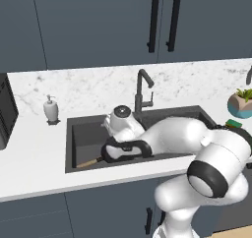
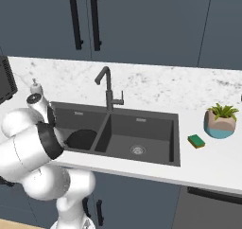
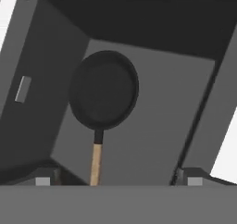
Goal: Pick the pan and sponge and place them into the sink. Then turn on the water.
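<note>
across the white marbled table (image 2: 142,88) sits the dark grey double-basin sink (image 2: 142,110), with the tall angular dark faucet (image 2: 108,88) behind its divider. on the left basin's floor lies the round black frying pan (image 3: 104,90), its light-brown wooden handle (image 3: 96,164) reaching toward the left wall. over it hangs the gripper (image 3: 118,180), jaws wide apart and holding nothing. the small green-and-yellow sponge (image 2: 196,141) lies on the table right of the sink, beside a potted plant (image 2: 220,121).

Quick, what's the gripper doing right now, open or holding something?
Gripper: open, holding nothing, above the pan lying in the sink.
</note>
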